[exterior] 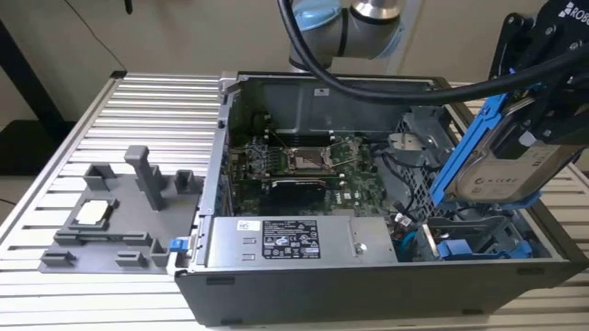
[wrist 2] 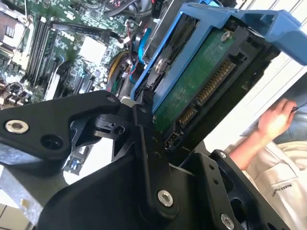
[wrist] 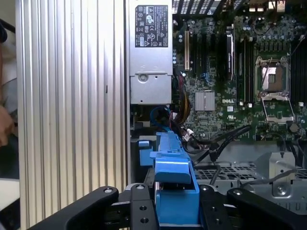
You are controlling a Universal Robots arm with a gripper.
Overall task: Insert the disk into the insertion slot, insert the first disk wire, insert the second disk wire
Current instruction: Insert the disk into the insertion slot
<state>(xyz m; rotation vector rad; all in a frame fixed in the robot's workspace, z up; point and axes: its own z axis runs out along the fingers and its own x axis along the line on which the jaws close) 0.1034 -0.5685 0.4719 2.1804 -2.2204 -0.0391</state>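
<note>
Gripper [exterior: 541, 114] holding the disk [exterior: 509, 164] over the open case [exterior: 276, 293]

At the exterior view's right, the gripper is clamping the disk by its blue carrier. The disk is hanging tilted just above the slot [exterior: 471, 238] in the case's near corner, not yet inside. The power supply [exterior: 285, 241] is lying along the near wall, and a tray [exterior: 110, 224] is sitting on the counter [exterior: 156, 103] at the exterior view's left.

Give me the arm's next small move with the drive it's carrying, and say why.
Probably a short descent toward the insertion slot, levelling the disk on the way. The gripper is shut on the disk's blue carrier, and in the exterior view the disk hangs tilted above the computer case, apart from the slot beneath it, so it is not yet seated.
</note>
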